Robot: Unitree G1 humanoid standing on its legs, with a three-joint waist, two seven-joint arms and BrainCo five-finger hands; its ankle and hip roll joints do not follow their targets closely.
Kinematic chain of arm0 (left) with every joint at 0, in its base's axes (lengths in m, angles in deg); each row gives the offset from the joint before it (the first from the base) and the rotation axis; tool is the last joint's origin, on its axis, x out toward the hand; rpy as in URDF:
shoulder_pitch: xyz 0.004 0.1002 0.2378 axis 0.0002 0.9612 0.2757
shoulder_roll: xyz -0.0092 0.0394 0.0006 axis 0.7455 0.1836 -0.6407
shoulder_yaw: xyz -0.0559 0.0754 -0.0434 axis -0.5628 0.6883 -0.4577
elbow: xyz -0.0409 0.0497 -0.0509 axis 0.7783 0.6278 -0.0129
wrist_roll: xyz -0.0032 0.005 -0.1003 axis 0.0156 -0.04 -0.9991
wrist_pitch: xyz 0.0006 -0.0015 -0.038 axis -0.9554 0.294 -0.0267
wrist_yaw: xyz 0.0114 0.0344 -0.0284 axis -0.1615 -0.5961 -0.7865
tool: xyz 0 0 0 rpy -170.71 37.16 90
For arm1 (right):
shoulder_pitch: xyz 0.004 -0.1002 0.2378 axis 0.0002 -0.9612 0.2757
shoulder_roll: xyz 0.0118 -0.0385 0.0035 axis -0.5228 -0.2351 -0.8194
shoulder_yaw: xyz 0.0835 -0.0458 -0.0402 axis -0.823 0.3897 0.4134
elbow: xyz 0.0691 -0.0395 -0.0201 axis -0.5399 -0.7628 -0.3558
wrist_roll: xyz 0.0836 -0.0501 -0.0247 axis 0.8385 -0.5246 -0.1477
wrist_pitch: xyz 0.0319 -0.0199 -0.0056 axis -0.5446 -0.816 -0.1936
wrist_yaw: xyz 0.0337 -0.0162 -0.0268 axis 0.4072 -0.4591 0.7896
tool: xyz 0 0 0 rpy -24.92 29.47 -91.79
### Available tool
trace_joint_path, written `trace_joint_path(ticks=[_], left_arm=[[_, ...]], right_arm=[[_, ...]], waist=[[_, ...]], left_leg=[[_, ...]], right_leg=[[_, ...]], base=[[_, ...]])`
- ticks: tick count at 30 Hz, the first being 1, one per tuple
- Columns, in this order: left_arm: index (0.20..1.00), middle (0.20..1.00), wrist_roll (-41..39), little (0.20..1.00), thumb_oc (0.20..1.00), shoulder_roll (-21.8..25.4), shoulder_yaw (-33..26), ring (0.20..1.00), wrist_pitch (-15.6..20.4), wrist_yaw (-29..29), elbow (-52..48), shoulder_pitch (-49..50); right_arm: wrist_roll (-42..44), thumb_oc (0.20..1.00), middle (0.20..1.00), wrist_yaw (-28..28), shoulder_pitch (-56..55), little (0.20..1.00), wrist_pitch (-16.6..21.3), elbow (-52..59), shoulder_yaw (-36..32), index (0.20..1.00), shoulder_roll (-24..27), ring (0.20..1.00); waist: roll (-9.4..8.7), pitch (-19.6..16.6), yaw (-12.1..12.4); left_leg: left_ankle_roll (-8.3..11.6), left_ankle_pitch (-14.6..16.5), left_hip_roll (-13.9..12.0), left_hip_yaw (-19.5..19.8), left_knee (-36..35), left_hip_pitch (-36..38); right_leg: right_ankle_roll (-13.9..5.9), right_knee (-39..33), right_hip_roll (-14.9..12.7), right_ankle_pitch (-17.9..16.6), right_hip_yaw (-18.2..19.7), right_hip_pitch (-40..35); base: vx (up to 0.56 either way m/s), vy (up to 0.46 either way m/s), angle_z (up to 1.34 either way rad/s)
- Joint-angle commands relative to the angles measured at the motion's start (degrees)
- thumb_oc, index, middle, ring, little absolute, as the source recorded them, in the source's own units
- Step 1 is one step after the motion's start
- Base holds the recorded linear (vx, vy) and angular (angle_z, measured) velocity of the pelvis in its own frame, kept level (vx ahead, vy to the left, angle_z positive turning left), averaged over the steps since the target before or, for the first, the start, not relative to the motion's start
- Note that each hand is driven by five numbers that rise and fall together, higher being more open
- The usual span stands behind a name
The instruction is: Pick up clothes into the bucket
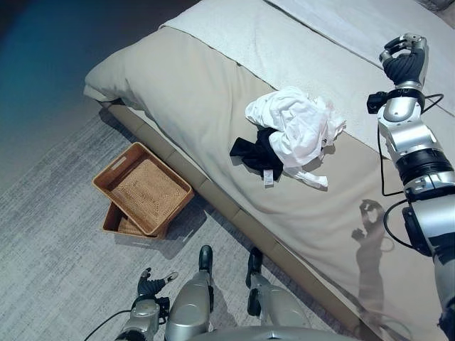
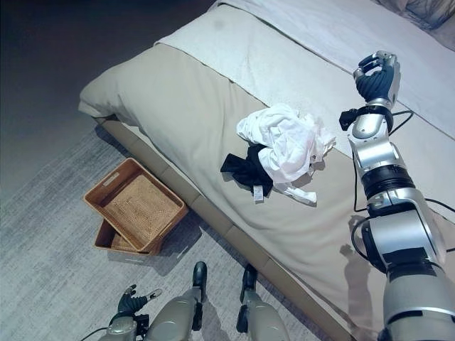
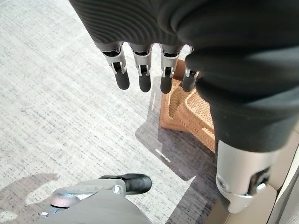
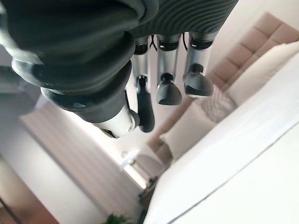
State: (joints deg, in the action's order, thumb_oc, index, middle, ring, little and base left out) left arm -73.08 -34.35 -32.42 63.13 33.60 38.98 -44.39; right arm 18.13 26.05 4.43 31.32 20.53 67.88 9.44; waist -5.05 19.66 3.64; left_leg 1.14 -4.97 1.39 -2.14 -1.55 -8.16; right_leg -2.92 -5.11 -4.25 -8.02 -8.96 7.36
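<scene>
Starting at the left, the left hand (image 1: 148, 283) is seen low down over the grey rug (image 1: 50, 234), with its fingers (image 3: 122, 77) straight and relaxed and nothing held in them. Two brown woven baskets (image 1: 144, 186) are set on the rug, one stacked partly on the other, just beside the long edge of the bed (image 1: 206, 85). Both baskets look empty. On the tan cover of the bed, near that long edge, the clothes are piled: a black piece (image 1: 259, 153) is partly tucked under a crumpled white piece (image 1: 295, 128), and the two are touching. The pile is well apart from the baskets. At the right, the right hand (image 1: 404, 62) is raised above the bed, past the pile and not touching it. Its fingers (image 4: 168, 91) are curled in, and nothing is held by them.
</scene>
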Motion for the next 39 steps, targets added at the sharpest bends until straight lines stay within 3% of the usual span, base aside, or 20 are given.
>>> trace_joint_path(ticks=[1,10,16,24,33,35,37,39], left_arm=[[1.0,1.0,-0.7,1.0,1.0,-2.1,2.2,1.0,0.1,-0.6,0.9,0.0],[1.0,1.0,-1.4,1.0,1.0,-1.6,3.2,1.0,-0.2,-1.3,0.6,-1.0],[1.0,1.0,-2.4,1.0,1.0,-2.6,5.4,1.0,-0.4,-1.3,0.5,-3.0],[1.0,1.0,-3.7,1.0,1.0,-2.9,8.0,1.0,0.4,-0.6,-1.8,-6.7],[1.0,1.0,-3.7,1.0,1.0,-2.9,8.0,1.0,0.4,-0.6,-1.8,-6.6],[1.0,1.0,-4.7,1.0,1.0,-3.1,10.4,1.0,1.4,0.0,-5.3,-9.0],[1.0,1.0,-4.9,1.0,1.0,-2.1,13.6,1.0,2.9,1.7,-13.1,-10.8],[1.0,1.0,-5.3,1.0,1.0,-2.1,13.7,1.0,3.0,2.0,-13.4,-11.3]], right_arm=[[-3.5,1.0,1.0,0.0,5.9,1.0,1.3,1.6,4.4,1.0,3.6,1.0],[-8.0,1.0,1.0,4.0,5.6,1.0,-1.9,-8.6,9.6,1.0,2.7,1.0],[-8.6,1.0,1.0,4.0,4.7,1.0,-3.2,-19.1,8.8,1.0,-0.6,1.0],[-8.2,1.0,1.0,3.5,7.8,1.0,-3.8,-24.7,9.4,1.0,-2.4,1.0],[-8.2,1.0,1.0,3.5,7.8,1.0,-3.8,-24.7,9.5,1.0,-2.4,1.0],[-6.8,1.0,1.0,2.0,10.5,1.0,-3.8,-26.6,9.8,1.0,-1.3,1.0],[-4.3,1.0,1.0,-0.5,16.4,1.0,-3.7,-29.5,11.2,1.0,3.6,1.0],[-4.4,1.0,1.0,-0.7,17.4,1.0,-3.8,-29.9,11.9,1.0,4.2,1.0]], waist=[[-1.41,-1.4,-0.1],[-1.27,1.1,1.2],[0.06,3.9,2.8],[1.46,7.2,4.6],[1.46,7.3,4.7],[2.54,9.4,5.6],[5.49,10.1,6.1],[5.87,10.1,6.1]], left_leg=[[0.16,0.8,0.3,3.6,1.6,-2.4],[0.6,-1.1,-0.1,5.1,1.1,-5.4],[1.02,-2.8,0.0,7.6,-0.1,-8.2],[1.74,-4.6,0.4,9.6,-1.2,-12.1],[1.79,-4.4,0.3,9.6,-1.2,-12.0],[2.47,-5.7,0.6,10.2,-2.3,-15.1],[2.29,-6.0,1.3,11.0,-1.5,-24.2],[2.14,-6.1,1.3,11.1,-1.4,-25.4]], right_leg=[[-4.16,6.0,-3.1,3.8,-0.8,1.6],[-4.08,6.2,-2.9,3.4,-2.3,4.0],[-4.1,6.6,-3.4,3.7,-5.1,5.8],[-4.41,6.0,-3.8,3.2,-7.4,8.4],[-4.38,6.1,-3.8,3.3,-7.3,8.3],[-4.65,5.1,-3.9,2.5,-8.2,10.7],[-4.15,8.5,-4.5,4.2,-8.3,20.3],[-3.99,9.7,-4.6,4.6,-8.1,22.3]], base=[[0.0,0.0,0.0],[0.0,-0.012,0.07],[0.02,-0.024,0.18],[0.03,-0.025,0.23],[0.0,-0.002,0.04],[0.07,-0.057,0.02],[0.09,-0.005,0.19],[0.02,0.024,0.17]])
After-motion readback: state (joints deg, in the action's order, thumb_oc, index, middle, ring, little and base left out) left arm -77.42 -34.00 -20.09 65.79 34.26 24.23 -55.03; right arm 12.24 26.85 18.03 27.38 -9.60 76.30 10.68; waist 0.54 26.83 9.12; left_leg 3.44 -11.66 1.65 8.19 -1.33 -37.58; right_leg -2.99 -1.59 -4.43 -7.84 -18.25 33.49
